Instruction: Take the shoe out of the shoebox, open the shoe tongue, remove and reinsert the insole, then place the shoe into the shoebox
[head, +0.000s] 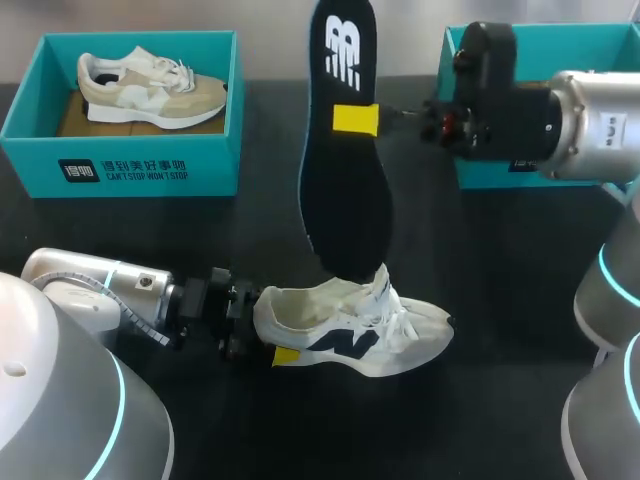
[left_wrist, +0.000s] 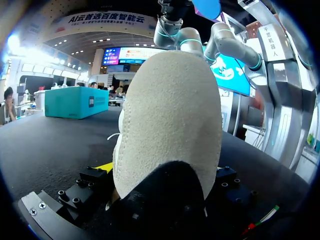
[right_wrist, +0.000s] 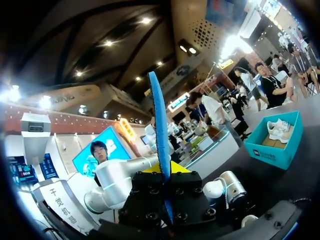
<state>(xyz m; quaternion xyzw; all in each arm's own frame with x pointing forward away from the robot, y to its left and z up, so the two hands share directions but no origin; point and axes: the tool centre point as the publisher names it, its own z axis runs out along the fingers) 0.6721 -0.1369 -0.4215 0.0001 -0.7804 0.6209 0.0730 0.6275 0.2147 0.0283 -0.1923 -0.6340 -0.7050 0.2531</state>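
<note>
A white shoe (head: 360, 335) with a dark logo lies on the black table, toe to the right. My left gripper (head: 272, 330) is closed around its heel from the left, with one yellow tip (head: 285, 356) against the shoe's side. In the left wrist view the cream heel (left_wrist: 170, 120) fills the space between the fingers. A black insole (head: 345, 170) with a white logo stands nearly upright, its lower end above the shoe. My right gripper (head: 372, 118) is shut on its upper part from the right. In the right wrist view the insole's blue edge (right_wrist: 159, 130) rises from between the fingers.
A teal shoebox (head: 125, 165) at the back left holds a second beige and white shoe (head: 150, 85). Another teal box (head: 590, 45) stands at the back right, behind my right arm (head: 560, 110).
</note>
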